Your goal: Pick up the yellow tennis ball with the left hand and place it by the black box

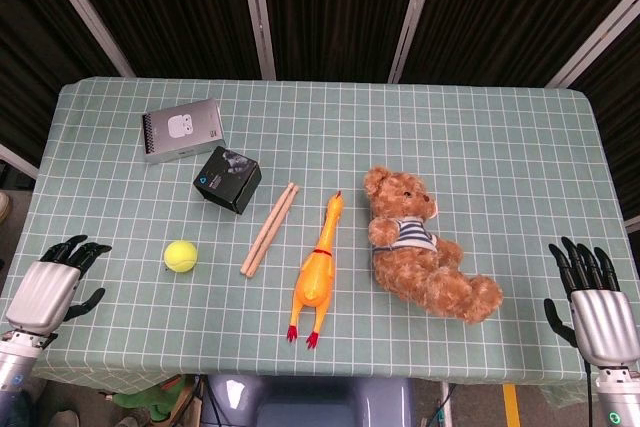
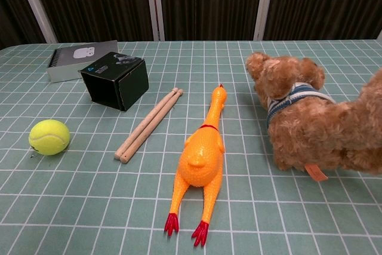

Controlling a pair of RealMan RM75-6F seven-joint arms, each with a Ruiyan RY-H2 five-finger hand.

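The yellow fuzzy tennis ball (image 1: 180,255) lay on the tabletop (image 1: 480,137), which was covered with a green checked cloth. The ball was near the front left part, free and touching nothing else. The small black cardboard box (image 1: 228,179) stood behind it and a little to the right, well apart from the ball. Behind the black box there was a flat grey box with a white picture on the lid (image 1: 181,130).

The left hand (image 1: 55,285) hovered over the left edge of the tabletop, to the left of the ball and not touching it. Its dark fingers (image 1: 82,249) were spread and it held nothing. The right hand (image 1: 596,305) was at the right front edge, far from all the things, also with fingers apart and holding nothing. The chest view showed neither hand.

Two thin wooden sticks (image 1: 270,229) lay side by side, just right of the black box. Next to them lay an orange rubber chicken (image 1: 318,277) with red feet pointing to the front. A brown teddy bear in a striped shirt (image 1: 420,245) lay on the right of the chicken.
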